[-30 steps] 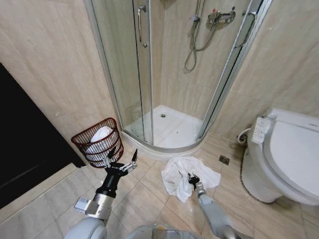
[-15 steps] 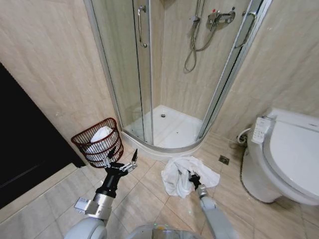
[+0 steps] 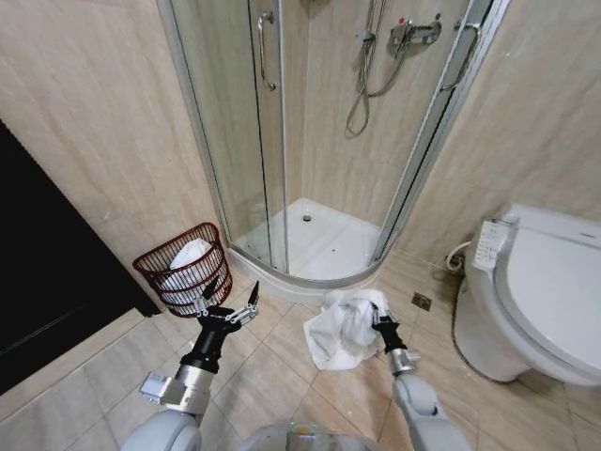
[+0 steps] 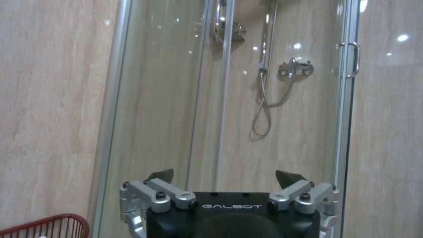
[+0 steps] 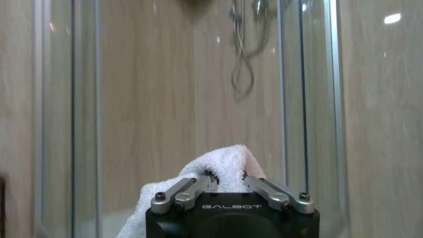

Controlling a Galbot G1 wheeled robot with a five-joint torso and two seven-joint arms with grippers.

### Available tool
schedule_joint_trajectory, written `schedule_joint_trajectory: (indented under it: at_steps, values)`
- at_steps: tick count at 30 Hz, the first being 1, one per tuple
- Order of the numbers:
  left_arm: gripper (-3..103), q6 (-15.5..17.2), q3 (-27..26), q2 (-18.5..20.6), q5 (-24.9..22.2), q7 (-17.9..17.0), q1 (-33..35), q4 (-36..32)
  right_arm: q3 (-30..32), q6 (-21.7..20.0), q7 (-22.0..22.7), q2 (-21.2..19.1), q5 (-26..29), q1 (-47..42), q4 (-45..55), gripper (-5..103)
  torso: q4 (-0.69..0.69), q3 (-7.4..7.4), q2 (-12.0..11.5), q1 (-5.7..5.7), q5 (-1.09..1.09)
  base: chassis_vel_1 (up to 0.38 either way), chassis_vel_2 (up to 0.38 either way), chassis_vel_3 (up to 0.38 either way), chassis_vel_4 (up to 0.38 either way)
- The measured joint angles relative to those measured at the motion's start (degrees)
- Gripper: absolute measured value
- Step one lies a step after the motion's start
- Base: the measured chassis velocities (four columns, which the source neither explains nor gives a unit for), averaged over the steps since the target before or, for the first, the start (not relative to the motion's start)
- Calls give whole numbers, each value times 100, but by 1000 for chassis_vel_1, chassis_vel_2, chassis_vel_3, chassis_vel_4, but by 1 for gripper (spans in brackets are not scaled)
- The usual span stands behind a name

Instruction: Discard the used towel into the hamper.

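The beige tiled floor (image 3: 282, 366) carries the hamper (image 3: 183, 266) at ten o'clock, the white towel (image 3: 340, 329), apparently partly lifted, centrally, and the toilet (image 3: 535, 301) at three o'clock.

You're looking at an evenly lit bathroom, bright and warm, with soft light from above and only faint shadows on the floor tiles (image 3: 272, 376). In the wrist views, small ceiling-lamp glints sit on the wall tiles (image 4: 403, 37) and speckle the shower glass (image 4: 178, 74). The head view bows straight lines: the shower door frame (image 3: 192, 132) leans outward toward the edges. The right wrist view is smeared, so the shower hose (image 5: 242, 59) reads soft. The dark doorway (image 3: 47, 282) at the robot's left shows no detail.
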Motion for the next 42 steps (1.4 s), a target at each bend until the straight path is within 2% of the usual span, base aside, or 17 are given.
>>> schedule_joint_trajectory:
  at_steps: [1, 4, 8, 17, 33, 42]
  values:
    - [100, 0, 0, 0, 0, 0, 0, 0, 0, 0, 0, 0, 0, 0, 0, 10, 0, 0, 0, 0, 0, 0, 0, 0, 0]
    - [100, 0, 0, 0, 0, 0, 0, 0, 195, -197, 63, 1, 59, -194, 1022, 10, 1, 0, 0, 0, -1, 0, 0, 0, 0]
    - [100, 0, 0, 0, 0, 0, 0, 0, 321, -302, 91, -25, 112, -296, 1554, 10, 0, 1, 0, 0, -1, 0, 0, 0, 0]
    - [100, 0, 0, 0, 0, 0, 0, 0, 865, -447, 180, -370, 589, -350, 2977, 10, 0, 1, 1, 1, -1, 0, 0, 0, 0]
    - [100, 0, 0, 0, 0, 0, 0, 0, 1980, -214, 204, -616, 968, -372, 3793, 10, 0, 2, 1, 1, 0, 0, 0, 0, 0]
    - [100, 0, 0, 0, 0, 0, 0, 0, 2134, -165, 189, -550, 1028, -506, 3988, 10, 0, 2, 1, 1, 0, 0, 0, 0, 0]
